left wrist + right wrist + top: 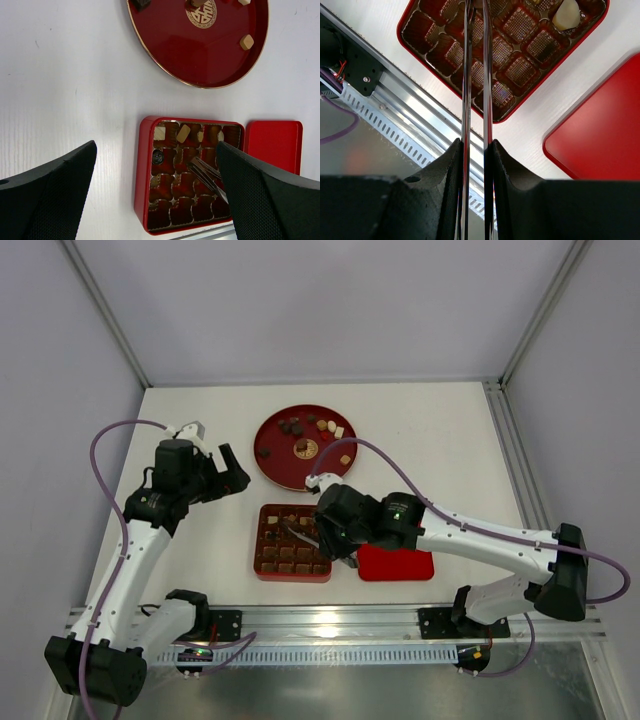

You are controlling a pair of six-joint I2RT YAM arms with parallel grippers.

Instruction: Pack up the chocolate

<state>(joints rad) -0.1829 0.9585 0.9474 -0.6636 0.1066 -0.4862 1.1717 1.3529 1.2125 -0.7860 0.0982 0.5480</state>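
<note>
Chocolate (246, 42) is split between 2 places. Several loose pieces, dark, tan and white, lie on the round red plate (200, 65) at the top centre of the overhead view. More sit in the gridded red box (141, 175) just below it, mid-frame. In the box I see a cream piece and a tan one in the row nearest the plate, and a dark round one in the next row.

The right gripper (476, 150) is pressed together on a pair of metal tweezers (486, 75), whose 2 tines reach out over the middle of the box. I cannot tell whether the tips carry anything.

The flat red lid (272, 145) lies on the white tabletop (65, 75) just beside the box, to its right in the overhead view. The left gripper (238, 468) hangs spread wide, holding nothing, left of the plate and apart from it.
</note>
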